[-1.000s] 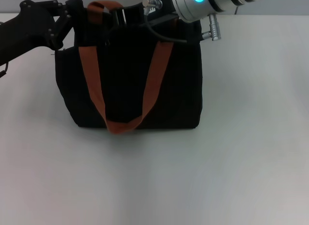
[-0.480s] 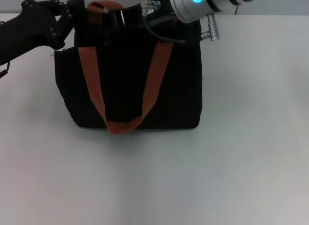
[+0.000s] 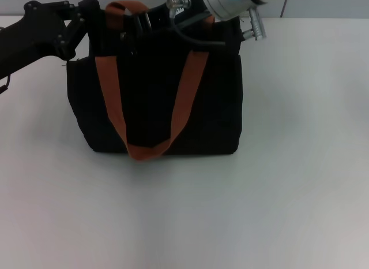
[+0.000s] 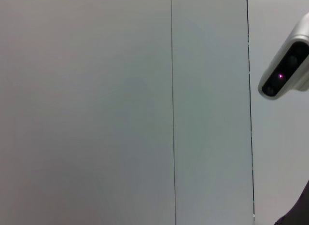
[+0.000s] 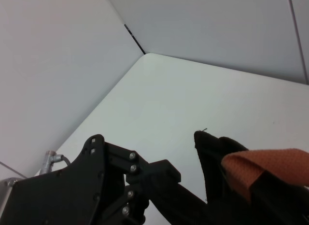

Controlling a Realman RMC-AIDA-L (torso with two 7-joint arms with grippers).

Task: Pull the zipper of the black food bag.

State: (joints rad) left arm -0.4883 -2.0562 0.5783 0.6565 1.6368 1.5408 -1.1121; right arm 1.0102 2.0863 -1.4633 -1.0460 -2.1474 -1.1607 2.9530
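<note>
Zipper itself not discernible along the top edge of the black food bag (image 3: 153, 101), which stands upright on the white bench (image 3: 277, 182) at about 11 o'clock. Left gripper (image 3: 86, 18) sits at the bag's top left corner, fingers nearly shut. Orange strap (image 3: 147, 148) hangs down front. Right gripper (image 3: 138, 21) at top edge, fingers' state cannot tell.

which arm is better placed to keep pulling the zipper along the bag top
Probably the right. Its hand sits over the middle of the black food bag's top edge, where the zipper runs. The left hand is at the bag's left top corner, better suited to bracing. The zipper itself isn't visible.
</note>
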